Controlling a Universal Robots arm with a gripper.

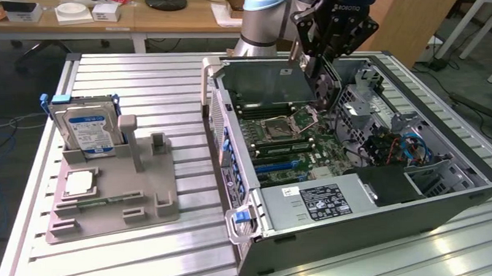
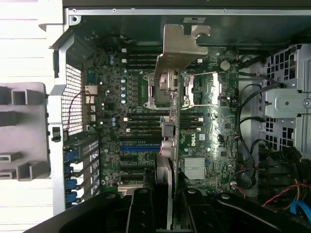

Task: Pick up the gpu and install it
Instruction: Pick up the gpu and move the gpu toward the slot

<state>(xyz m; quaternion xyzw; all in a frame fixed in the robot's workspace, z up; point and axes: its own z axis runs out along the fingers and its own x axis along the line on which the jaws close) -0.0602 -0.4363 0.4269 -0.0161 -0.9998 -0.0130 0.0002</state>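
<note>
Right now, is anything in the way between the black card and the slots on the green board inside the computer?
Nothing visible is. The pincer holds the gpu above the open computer case, and the blue slot and the slots beside it on the motherboard look bare.

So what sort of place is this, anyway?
Most likely a robotics lab or test bench for computer assembly: a claw holds a gpu card over an open computer case on a slatted metal table, a grey holder keeps a hard drive alongside, and office desks stand behind.
</note>
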